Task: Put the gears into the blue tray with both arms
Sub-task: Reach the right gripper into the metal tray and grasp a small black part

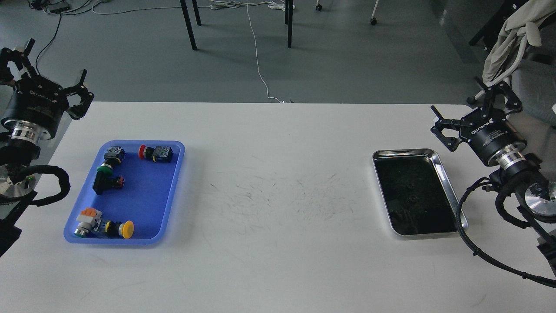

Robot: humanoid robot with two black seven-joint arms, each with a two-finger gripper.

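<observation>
The blue tray (150,198) lies on the left side of the white table and holds several coloured-cap push-button switches (155,153). In the shiny steel tray's dark inside at the right, only faint specks and smudges show against the dark bottom; I can see no gears there. My left gripper (55,61) hovers open and empty off the table's far left corner, above and behind the blue tray. My right gripper (459,101) hangs open and empty over the table's far right edge, just behind and right of the steel tray.
The steel tray (447,184) sits close to the table's right edge. Black cables (478,254) loop from the right arm beside that tray. Bare white tabletop (278,195) with scuff marks spans between the two trays. Chair legs and a white cord are on the floor beyond.
</observation>
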